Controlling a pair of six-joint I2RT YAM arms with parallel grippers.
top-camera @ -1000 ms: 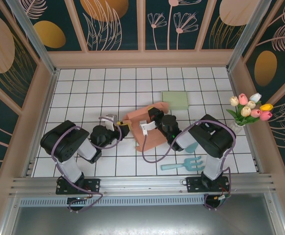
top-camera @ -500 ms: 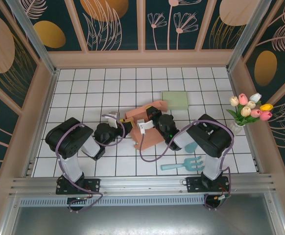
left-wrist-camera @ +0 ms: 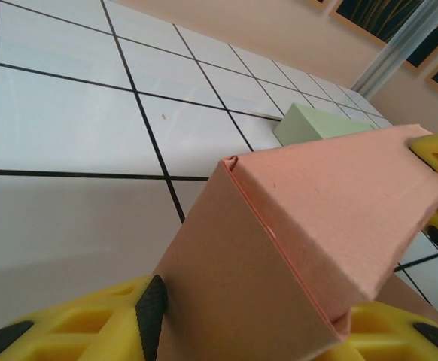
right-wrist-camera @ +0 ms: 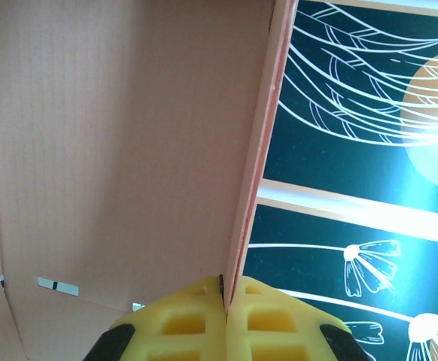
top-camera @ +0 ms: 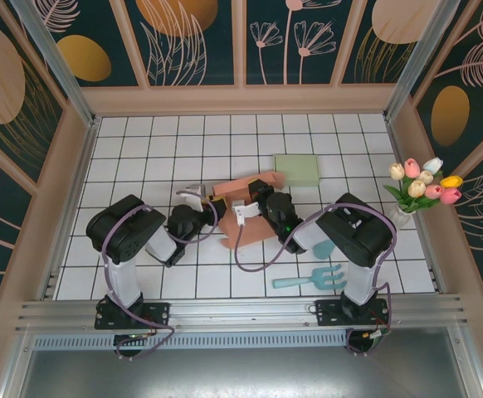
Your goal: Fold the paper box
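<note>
The pink paper box point(top-camera: 256, 233) lies partly folded in the middle of the tiled table, between both arms. My left gripper point(top-camera: 214, 215) is at its left side. In the left wrist view a folded corner of the box point(left-wrist-camera: 317, 203) fills the gap of the left gripper point(left-wrist-camera: 257, 331), and the black pad point(left-wrist-camera: 152, 304) presses on its face. My right gripper point(top-camera: 255, 208) is at the box's upper middle. Seen from the right wrist, the right gripper point(right-wrist-camera: 225, 289) is pinched shut on the thin edge of an upright flap of the box point(right-wrist-camera: 129, 150).
A pale green block point(top-camera: 297, 169) lies just behind the box, also seen from the left wrist point(left-wrist-camera: 320, 124). A teal garden fork point(top-camera: 312, 278) lies near the right arm's base. Tulips in a vase point(top-camera: 424, 186) stand at the right wall.
My left arm has moved forward, keeping its gripper at the box's left side. The box's left part has shifted slightly right and up. The right gripper keeps its hold.
</note>
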